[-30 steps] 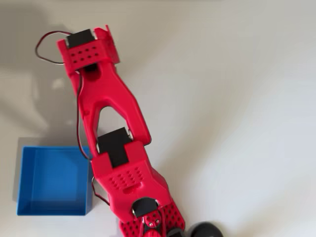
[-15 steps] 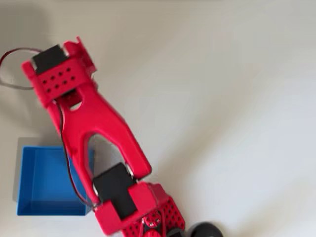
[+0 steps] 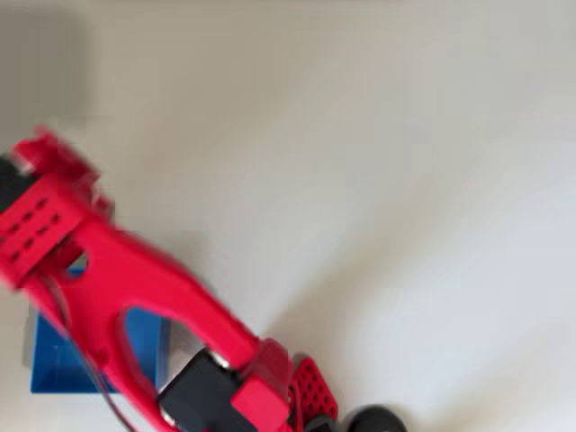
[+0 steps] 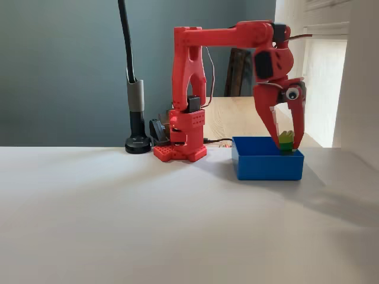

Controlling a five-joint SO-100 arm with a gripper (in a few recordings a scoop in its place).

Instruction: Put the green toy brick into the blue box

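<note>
Green toy brick pinched between tips of red gripper, hanging on camera's side of blue box, near its right end, not yet over its interior. Held low, presumably for short, bounce-free drop. Box near table right edge.

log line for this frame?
phase: place | gripper: shut on green toy brick | position: short of blue box, right side in fixed view | brick: not released

I see soft daylight from the window at right; the red arm smears with motion blur overhead.
</note>
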